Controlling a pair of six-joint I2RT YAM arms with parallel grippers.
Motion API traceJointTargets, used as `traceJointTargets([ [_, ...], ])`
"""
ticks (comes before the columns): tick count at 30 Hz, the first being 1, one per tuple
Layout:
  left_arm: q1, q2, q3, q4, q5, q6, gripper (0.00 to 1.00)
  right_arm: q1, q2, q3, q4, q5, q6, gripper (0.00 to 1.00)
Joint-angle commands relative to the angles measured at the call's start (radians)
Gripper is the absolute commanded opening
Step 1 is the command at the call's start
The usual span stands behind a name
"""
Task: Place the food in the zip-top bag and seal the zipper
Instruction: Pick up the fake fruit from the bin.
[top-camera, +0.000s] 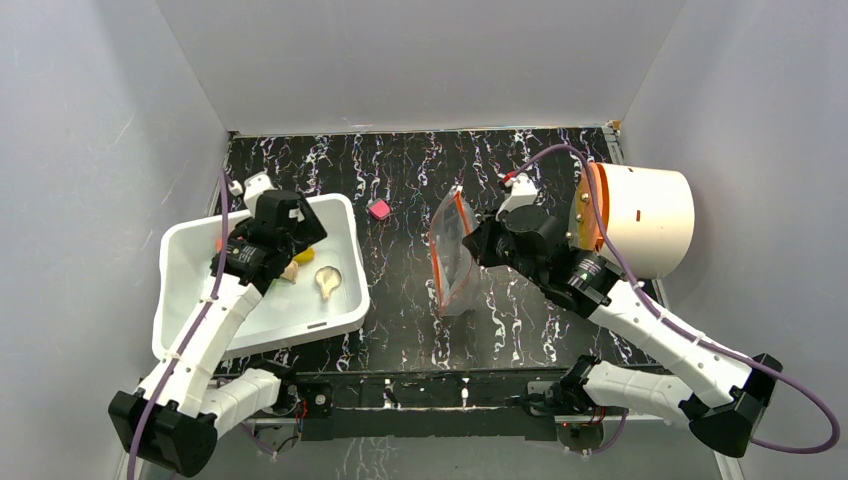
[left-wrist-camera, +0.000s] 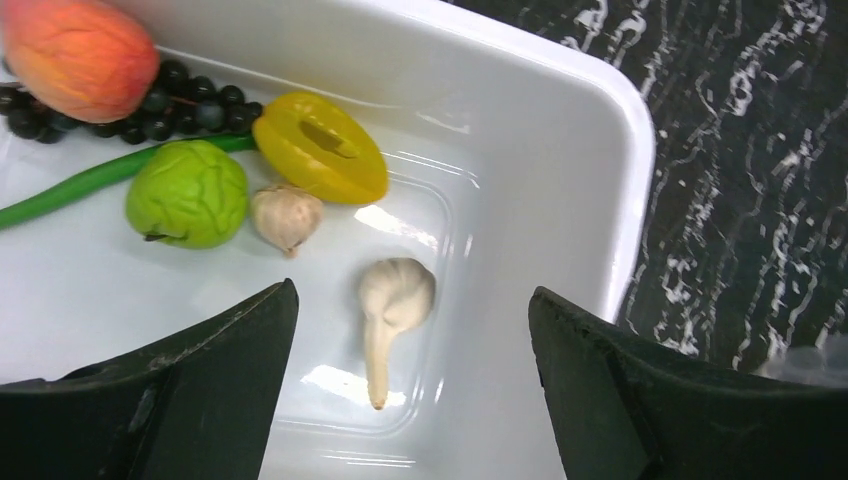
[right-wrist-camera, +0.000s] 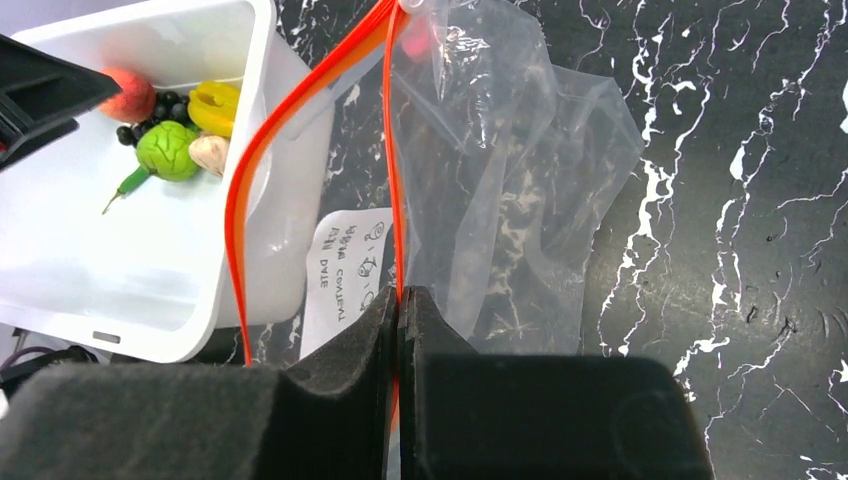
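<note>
Grey walls (top-camera: 100, 120) enclose a black marbled table (top-camera: 400, 330) with bin (top-camera: 262, 336) and zip-top bag (top-camera: 455, 262).

This is a robot lab test cell. Plain pale panel walls (top-camera: 420, 60) box in a black, white-veined surface (top-camera: 400, 170) on three sides. A left arm (top-camera: 200, 340) and a right arm (top-camera: 660, 330) are bolted at its near edge, trailing purple cables (top-camera: 548, 150). Toy food (left-wrist-camera: 190, 195) lies in a white bin (top-camera: 310, 325) by the left edge.
</note>
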Motion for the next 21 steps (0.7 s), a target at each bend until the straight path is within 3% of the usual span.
traceJointTargets([
  [1, 0.056, -0.050, -0.049, 0.060, -0.117, 0.015, 0.83, -0.001, -0.016, -0.030, 0.088, -0.032, -0.032, 0.00],
  [12, 0.173, 0.013, -0.126, 0.232, -0.261, 0.115, 0.80, -0.001, -0.033, -0.028, 0.065, -0.036, -0.052, 0.00],
  [21, 0.358, 0.078, -0.198, 0.325, -0.239, 0.107, 0.78, -0.001, -0.029, 0.011, 0.024, 0.013, -0.051, 0.00],
])
